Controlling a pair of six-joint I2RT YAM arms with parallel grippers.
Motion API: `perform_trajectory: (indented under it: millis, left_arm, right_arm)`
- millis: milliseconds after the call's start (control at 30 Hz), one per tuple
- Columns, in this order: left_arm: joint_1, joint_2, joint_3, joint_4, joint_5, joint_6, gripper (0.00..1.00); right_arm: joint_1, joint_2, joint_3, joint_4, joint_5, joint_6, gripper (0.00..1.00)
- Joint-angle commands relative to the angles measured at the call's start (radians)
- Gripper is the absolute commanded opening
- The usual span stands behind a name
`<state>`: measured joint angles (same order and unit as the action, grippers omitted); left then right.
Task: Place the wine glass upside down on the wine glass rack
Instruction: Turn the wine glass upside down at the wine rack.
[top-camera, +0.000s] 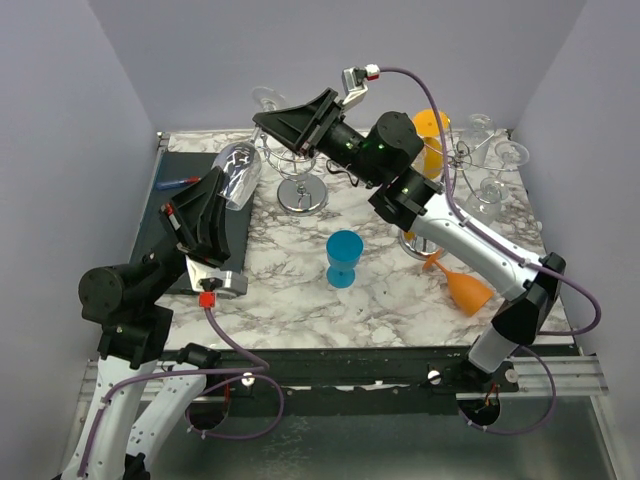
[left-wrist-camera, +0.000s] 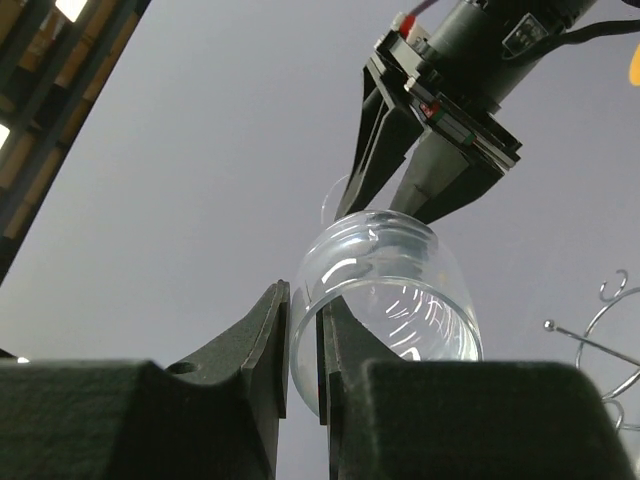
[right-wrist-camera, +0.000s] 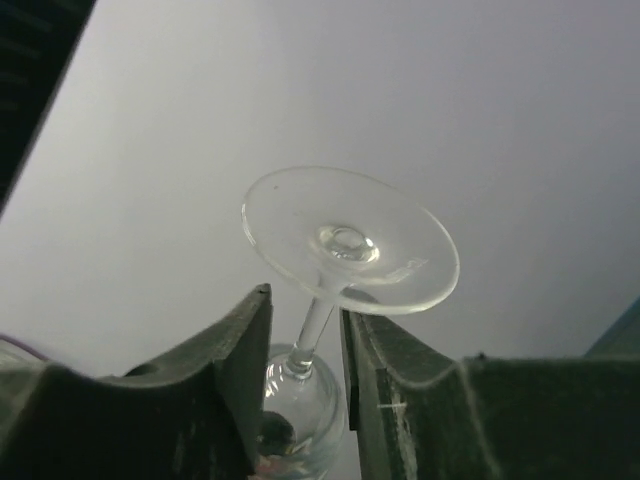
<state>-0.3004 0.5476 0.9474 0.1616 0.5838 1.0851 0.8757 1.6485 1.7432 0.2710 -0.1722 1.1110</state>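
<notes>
A clear wine glass (top-camera: 240, 170) is held in the air, tilted, with its foot (top-camera: 267, 97) pointing to the back. My left gripper (top-camera: 222, 190) is shut on the bowl's rim; in the left wrist view one finger (left-wrist-camera: 268, 345) is outside the bowl (left-wrist-camera: 390, 290) and the other is inside. My right gripper (top-camera: 266, 121) is open, with its jaws on either side of the stem (right-wrist-camera: 314, 326), just under the foot (right-wrist-camera: 350, 240), a gap on each side. The chrome wire rack (top-camera: 301, 180) stands just right of the glass.
A blue cup (top-camera: 344, 258) stands mid-table. An orange glass (top-camera: 462, 286) lies at the right under the right arm. Several clear glasses (top-camera: 492, 152) and an orange object (top-camera: 432, 132) stand at the back right. A dark mat (top-camera: 160, 225) with a screwdriver (top-camera: 180, 182) lies at the left.
</notes>
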Motion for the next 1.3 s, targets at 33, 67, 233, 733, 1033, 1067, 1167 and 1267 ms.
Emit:
perform_trajectory:
  millis: [33, 67, 233, 733, 1033, 1067, 1167, 1267]
  left_arm:
    - [0.002, -0.002, -0.020, 0.027, 0.039, 0.058, 0.00]
    - [0.002, -0.003, -0.023, 0.027, 0.041, 0.064, 0.00]
    - [0.003, -0.006, -0.054, 0.027, 0.083, 0.078, 0.00]
    - [0.003, -0.043, -0.072, -0.304, 0.203, 0.160, 0.99]
    - [0.003, -0.081, -0.021, -0.396, 0.206, -0.050, 0.99]
    - [0.003, -0.070, 0.000, -0.407, 0.209, -0.066, 0.99]
    - [0.003, -0.002, 0.077, -0.412, 0.208, -0.140, 0.99]
    - [0.002, 0.100, 0.205, -0.412, 0.214, -0.244, 0.93]
  right_arm:
    - [0.008, 0.057, 0.059, 0.086, -0.035, 0.048, 0.28]
    - [0.009, 0.057, 0.059, 0.088, -0.034, 0.046, 0.25]
    - [0.012, 0.074, 0.073, 0.096, -0.024, 0.032, 0.18]
    - [0.019, -0.050, 0.126, -0.090, 0.089, -0.429, 0.00]
    - [0.019, -0.222, 0.045, -0.387, 0.099, -0.797, 0.00]
    - [0.019, -0.238, 0.027, -0.407, 0.090, -0.824, 0.00]
    - [0.019, -0.269, 0.004, -0.475, 0.045, -0.873, 0.00]
    - [0.019, -0.282, -0.019, -0.538, 0.009, -0.892, 0.00]
